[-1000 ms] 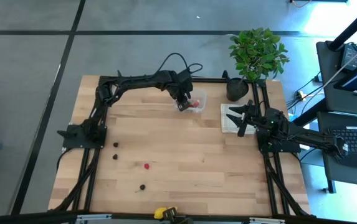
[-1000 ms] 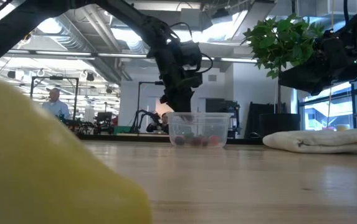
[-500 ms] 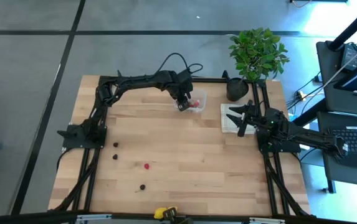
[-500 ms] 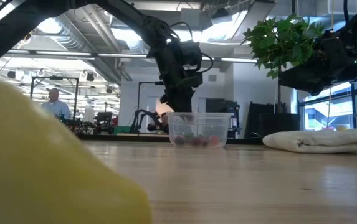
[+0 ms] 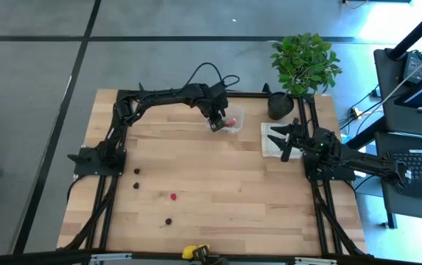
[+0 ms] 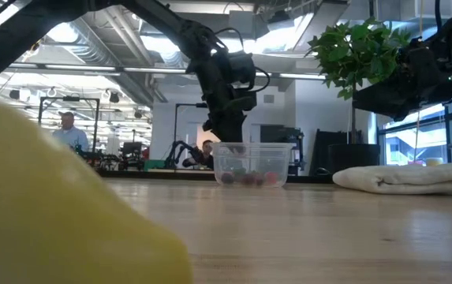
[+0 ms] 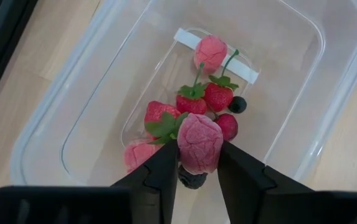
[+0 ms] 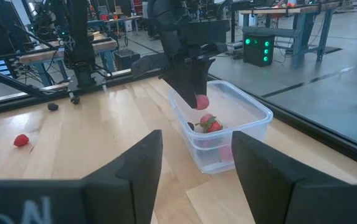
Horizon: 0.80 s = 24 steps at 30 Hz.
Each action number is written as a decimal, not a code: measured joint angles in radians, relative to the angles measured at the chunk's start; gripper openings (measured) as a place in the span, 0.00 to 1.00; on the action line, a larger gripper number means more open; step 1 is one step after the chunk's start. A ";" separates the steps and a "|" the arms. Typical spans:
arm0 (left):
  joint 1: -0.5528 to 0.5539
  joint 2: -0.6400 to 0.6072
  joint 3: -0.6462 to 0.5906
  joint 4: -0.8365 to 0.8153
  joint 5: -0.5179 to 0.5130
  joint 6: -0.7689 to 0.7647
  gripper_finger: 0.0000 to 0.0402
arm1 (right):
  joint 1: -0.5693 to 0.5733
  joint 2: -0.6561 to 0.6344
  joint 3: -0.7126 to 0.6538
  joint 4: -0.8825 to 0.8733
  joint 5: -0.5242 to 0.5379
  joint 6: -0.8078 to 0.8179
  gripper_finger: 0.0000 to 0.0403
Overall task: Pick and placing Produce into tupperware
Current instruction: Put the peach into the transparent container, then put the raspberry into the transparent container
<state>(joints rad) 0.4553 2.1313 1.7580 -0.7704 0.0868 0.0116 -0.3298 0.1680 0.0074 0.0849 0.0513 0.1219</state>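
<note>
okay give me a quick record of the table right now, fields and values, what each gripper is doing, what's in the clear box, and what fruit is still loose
left gripper: over the tupperware, shut on a pink berry
right gripper: open, empty, waiting over the checked cloth
tupperware contents: strawberries, pink pieces, two dark berries
loose on table: red berry, three dark pieces in the high view
table front edge: yellow piece
table back edge: potted plant
</note>
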 joint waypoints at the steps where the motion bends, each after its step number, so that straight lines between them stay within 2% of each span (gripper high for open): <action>1: 0.000 0.000 0.000 0.000 0.000 0.000 0.26 | 0.000 0.000 0.000 0.000 0.000 0.000 0.48; 10: 0.000 0.000 0.000 0.000 0.000 0.000 0.31 | 0.000 0.000 0.000 0.000 0.000 0.000 0.48; 18: 0.000 -0.003 0.000 -0.013 0.002 0.028 0.28 | 0.000 0.000 0.000 0.000 0.000 0.000 0.48; 24: 0.000 -0.129 -0.001 -0.129 0.009 0.077 0.25 | 0.000 0.000 0.000 -0.007 0.000 0.000 0.48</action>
<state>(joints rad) 0.4549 2.0024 1.7574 -0.8996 0.0954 0.0883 -0.3302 0.1680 0.0074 0.0776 0.0516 0.1223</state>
